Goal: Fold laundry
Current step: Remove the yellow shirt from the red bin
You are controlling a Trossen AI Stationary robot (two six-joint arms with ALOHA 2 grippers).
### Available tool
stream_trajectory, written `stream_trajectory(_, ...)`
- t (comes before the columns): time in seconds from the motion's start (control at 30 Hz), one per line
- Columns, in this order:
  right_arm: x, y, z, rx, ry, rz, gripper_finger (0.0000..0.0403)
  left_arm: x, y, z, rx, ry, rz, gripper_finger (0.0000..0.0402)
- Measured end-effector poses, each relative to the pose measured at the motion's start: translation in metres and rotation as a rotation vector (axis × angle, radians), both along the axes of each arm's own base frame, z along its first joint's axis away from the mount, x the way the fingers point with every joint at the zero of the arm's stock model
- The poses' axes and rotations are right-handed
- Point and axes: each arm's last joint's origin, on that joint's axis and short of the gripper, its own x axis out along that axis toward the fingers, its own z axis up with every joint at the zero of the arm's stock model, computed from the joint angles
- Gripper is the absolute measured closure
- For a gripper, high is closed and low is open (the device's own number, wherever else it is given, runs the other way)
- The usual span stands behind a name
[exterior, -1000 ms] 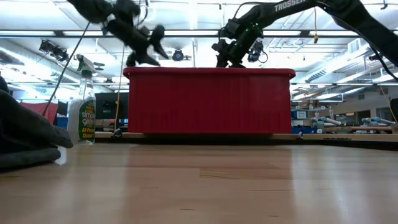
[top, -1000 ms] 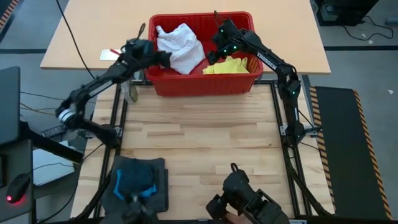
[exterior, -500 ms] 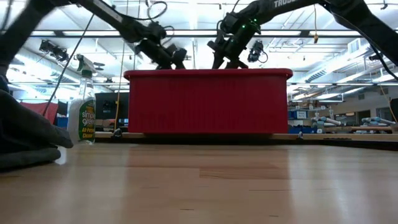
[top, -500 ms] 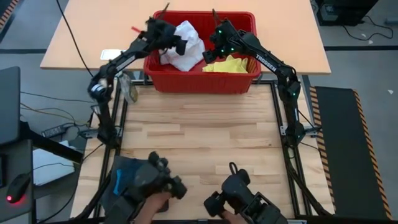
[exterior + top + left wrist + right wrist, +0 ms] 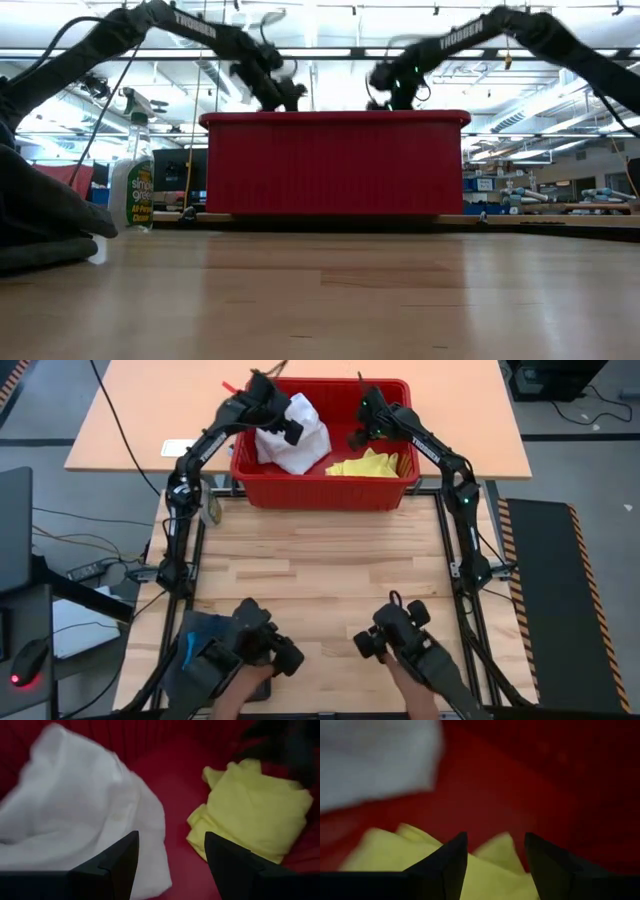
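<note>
The right gripper (image 5: 495, 865), fingers spread and empty, was poised seemingly just above the yellow garment (image 5: 410, 862), nearer than the left gripper (image 5: 170, 865).

Two dark arms, white lettering

Both arms are matte black, built of slim tubular links joined by chunkier rounded joints. The right arm (image 5: 440, 455) carries white block lettering along its upper link, readable in the low view as well, and a small green light glows near its elbow. The left arm (image 5: 200, 455) has a pale band at one joint and similar white lettering on its link. Thin black cables loop along both arms. Each wrist ends in two dark, wedge-shaped fingers (image 5: 117, 862) with flat, angular faces; the right arm's fingers (image 5: 451, 860) taper to blunt points.
</note>
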Motion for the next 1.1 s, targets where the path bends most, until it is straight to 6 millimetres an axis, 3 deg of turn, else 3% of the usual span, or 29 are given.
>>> stream_trajectory(0.1,-0.009,-0.015,-0.028,0.084,0.040,-0.013,0.0205,-0.006,-0.007,0.015,0.053,0.001,0.001,0.0173)
stream_trajectory(0.27,-0.012,-0.020,-0.071,0.231,0.216,0.092,0.0205,-0.012,-0.013,0.032,0.106,-0.031,0.013,0.0173)
stream_trajectory(0.4,-0.011,-0.020,-0.099,0.305,0.334,0.216,0.0204,-0.012,-0.013,0.031,0.080,-0.039,0.030,0.0173)
stream_trajectory(0.57,-0.008,-0.024,-0.124,0.350,0.375,0.242,0.0214,-0.015,-0.011,0.031,0.114,0.002,0.049,0.0173)
stream_trajectory(0.7,-0.007,-0.025,-0.130,0.378,0.344,0.252,0.0259,-0.025,-0.004,0.030,0.077,-0.023,0.121,0.0173)
stream_trajectory(0.9,-0.011,-0.032,-0.128,0.364,0.250,0.258,0.0381,-0.021,-0.007,0.030,0.062,-0.036,0.124,0.0173)
stream_trajectory(1.1,-0.019,-0.037,-0.123,0.383,0.176,0.237,0.0394,-0.015,-0.009,0.032,0.116,-0.020,0.109,0.0173)
